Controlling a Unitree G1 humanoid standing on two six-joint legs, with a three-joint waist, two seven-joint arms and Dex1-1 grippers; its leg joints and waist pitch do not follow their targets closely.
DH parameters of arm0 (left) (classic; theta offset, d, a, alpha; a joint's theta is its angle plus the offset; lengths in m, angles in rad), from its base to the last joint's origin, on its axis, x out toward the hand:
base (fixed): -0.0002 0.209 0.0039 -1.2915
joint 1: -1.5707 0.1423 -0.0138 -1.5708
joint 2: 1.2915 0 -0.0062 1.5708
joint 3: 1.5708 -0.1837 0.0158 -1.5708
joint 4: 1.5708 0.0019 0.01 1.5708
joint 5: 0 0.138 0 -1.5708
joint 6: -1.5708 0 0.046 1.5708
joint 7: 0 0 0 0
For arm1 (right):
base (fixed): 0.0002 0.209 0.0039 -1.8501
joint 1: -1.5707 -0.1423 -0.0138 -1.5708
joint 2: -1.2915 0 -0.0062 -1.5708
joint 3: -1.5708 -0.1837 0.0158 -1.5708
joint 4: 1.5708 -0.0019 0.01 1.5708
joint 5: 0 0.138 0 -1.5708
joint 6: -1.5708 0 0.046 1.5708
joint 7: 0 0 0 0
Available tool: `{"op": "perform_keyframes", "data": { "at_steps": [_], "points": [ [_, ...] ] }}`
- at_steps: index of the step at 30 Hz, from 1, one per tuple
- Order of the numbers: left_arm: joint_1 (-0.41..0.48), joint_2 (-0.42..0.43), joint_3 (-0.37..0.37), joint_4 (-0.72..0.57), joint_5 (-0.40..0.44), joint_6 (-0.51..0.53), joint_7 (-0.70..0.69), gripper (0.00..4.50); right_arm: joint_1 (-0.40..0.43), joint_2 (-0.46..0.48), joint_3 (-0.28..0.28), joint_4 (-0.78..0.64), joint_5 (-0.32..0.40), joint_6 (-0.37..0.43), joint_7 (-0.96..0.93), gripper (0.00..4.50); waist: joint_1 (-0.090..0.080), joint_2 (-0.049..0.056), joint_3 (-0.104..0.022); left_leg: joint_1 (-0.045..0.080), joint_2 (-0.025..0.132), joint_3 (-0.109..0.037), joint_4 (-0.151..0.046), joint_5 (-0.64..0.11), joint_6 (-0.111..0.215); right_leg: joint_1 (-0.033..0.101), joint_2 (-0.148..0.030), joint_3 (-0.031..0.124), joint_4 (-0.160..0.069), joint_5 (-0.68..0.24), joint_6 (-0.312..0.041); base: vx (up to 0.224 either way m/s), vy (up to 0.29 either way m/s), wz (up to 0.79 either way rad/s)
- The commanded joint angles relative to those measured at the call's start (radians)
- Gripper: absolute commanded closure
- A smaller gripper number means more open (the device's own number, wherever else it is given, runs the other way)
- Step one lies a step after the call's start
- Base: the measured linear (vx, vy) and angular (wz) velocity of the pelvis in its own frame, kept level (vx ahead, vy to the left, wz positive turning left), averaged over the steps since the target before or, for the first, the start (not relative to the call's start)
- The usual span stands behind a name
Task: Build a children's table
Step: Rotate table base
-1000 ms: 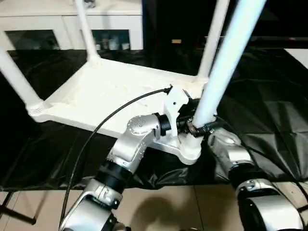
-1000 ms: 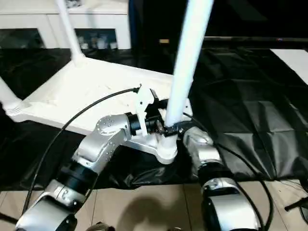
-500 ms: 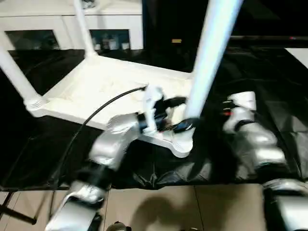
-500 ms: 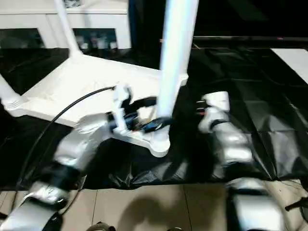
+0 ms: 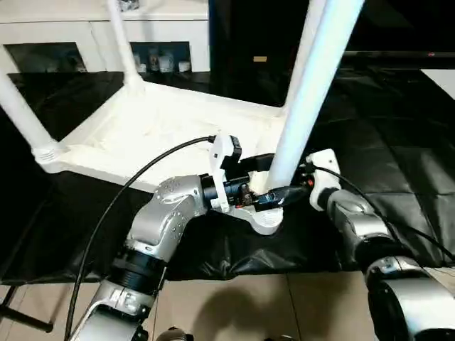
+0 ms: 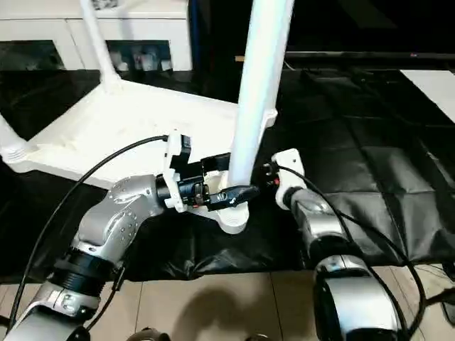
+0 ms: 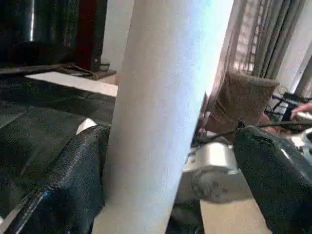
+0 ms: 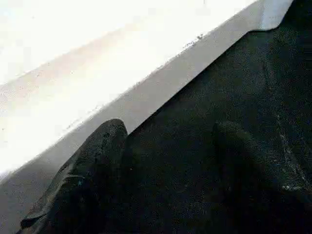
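Observation:
The children's table [image 5: 142, 135] lies upside down on a black cloth, white, its legs pointing up. The near leg [image 5: 306, 92] stands in the front corner socket [image 5: 264, 222]. Three more legs [image 5: 121, 42] [image 5: 25, 117] rise at the other corners. My left gripper [image 5: 269, 193] is open around the near leg's base; in the left wrist view the leg [image 7: 161, 112] stands between its fingers [image 7: 73, 185], one touching, the other apart. My right gripper [image 5: 307, 183] hovers just right of that leg, open, with nothing between its fingers [image 8: 83, 180]; behind them runs the table's rim [image 8: 122, 87].
The black cloth [image 5: 398, 142] spreads out to the right of the table. A white cabinet with glass doors [image 5: 71, 35] stands behind. Tiled floor [image 5: 234, 305] lies in front of the cloth. A black cable [image 5: 142, 185] arcs over my left forearm.
My right gripper pulled away from the near leg's base to the right, then came back beside it. My left gripper stayed at the leg's base; the table sits slightly further left in the picture.

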Motion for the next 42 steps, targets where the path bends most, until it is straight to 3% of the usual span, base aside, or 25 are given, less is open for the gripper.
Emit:
{"op": "perform_keyframes", "data": {
  "at_steps": [1,13,18,27,32,34,42],
  "points": [
    [-0.014,-0.048,-0.062,-0.045,-0.004,0.003,-0.011,0.06,-0.044,0.045,0.017,-0.004,-0.009,-0.018,0.020,1.31,0.005,-0.013,-0.080,0.006,0.022,-0.008,-0.058,-0.178,0.053,0.058,-0.060,0.039,-0.063,-0.169,-0.252,0.000,0.000,0.00],
    [-0.035,-0.101,-0.064,-0.015,0.033,-0.038,0.036,0.06,-0.059,0.082,0.035,0.015,-0.026,-0.058,0.052,1.31,0.000,-0.014,-0.084,0.004,0.023,-0.007,-0.053,-0.149,0.080,0.057,-0.058,0.038,-0.059,-0.124,-0.266,0.000,0.000,0.00],
    [-0.031,-0.105,-0.059,-0.006,0.052,-0.054,0.051,0.06,-0.058,0.081,0.031,0.011,-0.027,-0.073,0.061,1.31,0.007,-0.014,-0.087,-0.001,0.024,-0.005,-0.047,-0.110,0.113,0.055,-0.056,0.038,-0.049,-0.049,-0.286,0.000,0.000,0.00],
    [-0.077,-0.028,-0.039,0.139,0.198,-0.145,0.147,0.06,-0.046,0.029,0.003,0.018,-0.040,-0.099,-0.014,1.31,0.005,-0.017,-0.083,0.003,0.022,-0.008,-0.052,-0.156,0.083,0.053,-0.058,0.039,-0.060,-0.146,-0.240,0.000,0.000,0.00],
    [-0.130,0.051,-0.005,0.314,0.282,-0.214,0.230,0.06,0.022,-0.031,-0.008,-0.057,-0.022,-0.115,0.066,1.31,0.010,-0.016,-0.085,0.004,0.020,-0.009,-0.050,-0.148,0.084,0.053,-0.058,0.039,-0.056,-0.120,-0.241,0.000,0.000,0.00],
    [-0.142,0.061,0.003,0.369,0.298,-0.250,0.251,0.06,0.048,-0.049,-0.007,-0.090,-0.016,-0.115,0.098,1.31,0.010,-0.018,-0.083,0.001,0.016,-0.009,-0.050,-0.162,0.084,0.056,-0.056,0.038,-0.062,-0.143,-0.222,0.000,0.000,0.00],
    [-0.134,0.062,0.025,0.368,0.234,-0.250,0.154,0.06,0.215,-0.122,0.008,-0.338,0.041,-0.058,0.268,1.31,0.020,-0.024,-0.084,-0.002,0.019,-0.009,-0.046,-0.146,0.109,0.055,-0.059,0.037,-0.059,-0.140,-0.244,0.000,0.000,0.00]
  ]
}}
